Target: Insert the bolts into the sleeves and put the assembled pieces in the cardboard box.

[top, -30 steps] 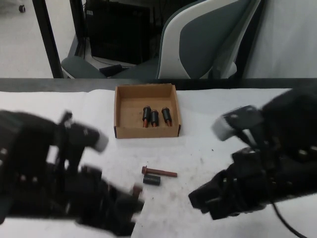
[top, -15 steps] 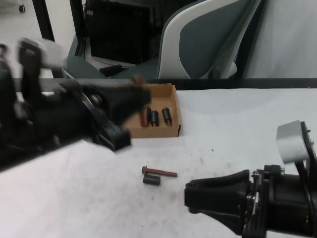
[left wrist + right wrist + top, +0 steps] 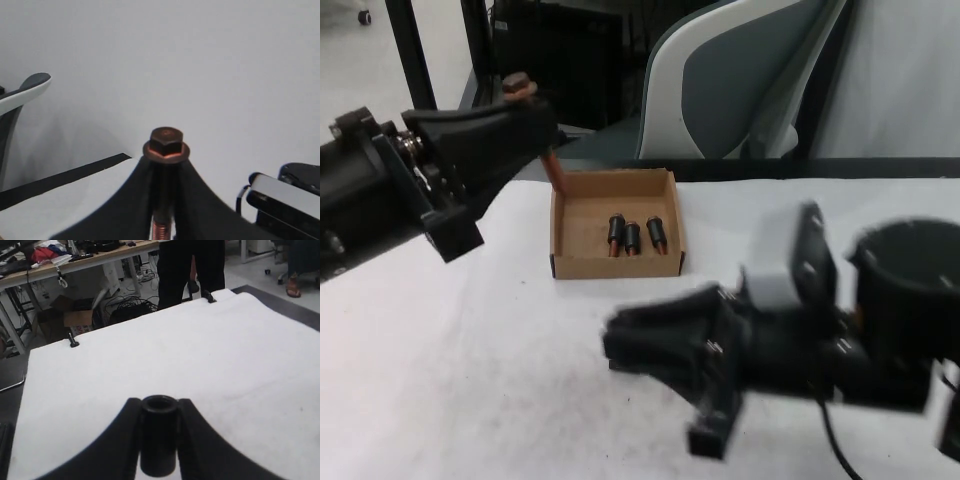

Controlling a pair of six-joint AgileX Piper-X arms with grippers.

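Left wrist view — left claw [image 3: 164, 166] pinches a bolt [image 3: 166, 144]; right wrist view — right claw [image 3: 159, 407] clasps a sleeve [image 3: 159, 437].

Soft, even light falls on the white bench [image 3: 470, 370], bright and without hard shadows; the cardboard box [image 3: 616, 266] holds only faint shade along its inner walls. The bolt [image 3: 166, 144] takes a dull glint on its head, while the sleeve [image 3: 159, 440] shows nearly as a black silhouette.

Left gripper [image 3: 535, 118] climbs from front of bench [image 3: 440, 380] to high at left, bolt [image 3: 556, 170] in its grip now above rear left corner of cardboard box [image 3: 617, 265]; right gripper [image 3: 620, 345] swings in from right edge toward bench middle, covering loose bolt and loose sleeve
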